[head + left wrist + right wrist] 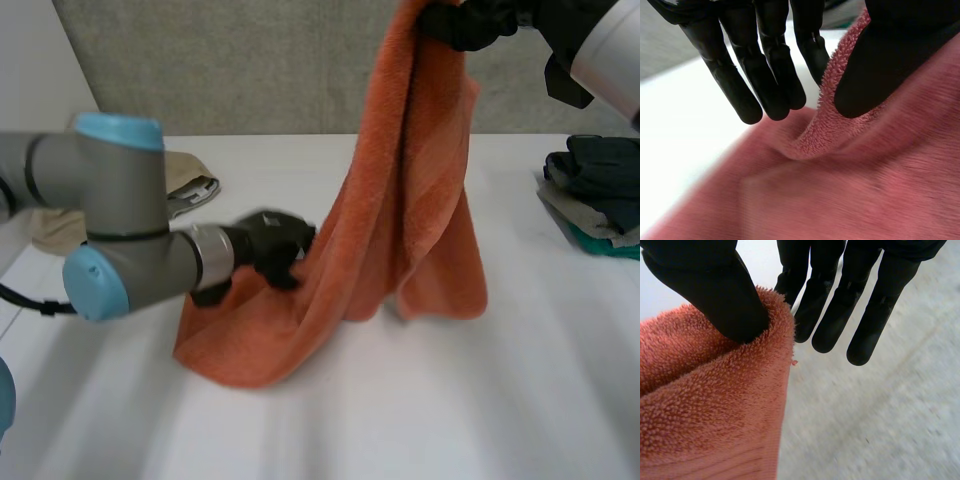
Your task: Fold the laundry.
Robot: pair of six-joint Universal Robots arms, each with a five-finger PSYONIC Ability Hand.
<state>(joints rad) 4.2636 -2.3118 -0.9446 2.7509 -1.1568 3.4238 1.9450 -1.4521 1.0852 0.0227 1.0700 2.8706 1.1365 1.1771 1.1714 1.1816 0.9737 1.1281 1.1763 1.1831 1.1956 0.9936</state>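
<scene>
- White worktop (520,400) runs back to a grey wall (200,60). A pile of folded dark clothes (600,190) sits at the far right and a beige garment (190,185) at the far left.
- An orange terry towel (420,200) hangs in the middle, lifted high at one end. Its lower folds are bunched on the worktop toward the left.
- The right hand (470,25) holds the towel's top: its thumb (715,295) presses the edge against one finger, while the other fingers (832,325) are straight and clear of the cloth.
- The left hand (270,245) is low at the towel's left edge. The hem runs between its thumb and the nearest of its straight fingers, which looks like a light pinch.
- The towel probably handles as soft, limp and thick-piled. It seems light enough for a fingertip pinch, neither slippery nor fragile, and it sags wherever it is unsupported.
- The best hold, I judge, is the hem at two neighbouring corners, so the towel hangs flat before it is laid down.
</scene>
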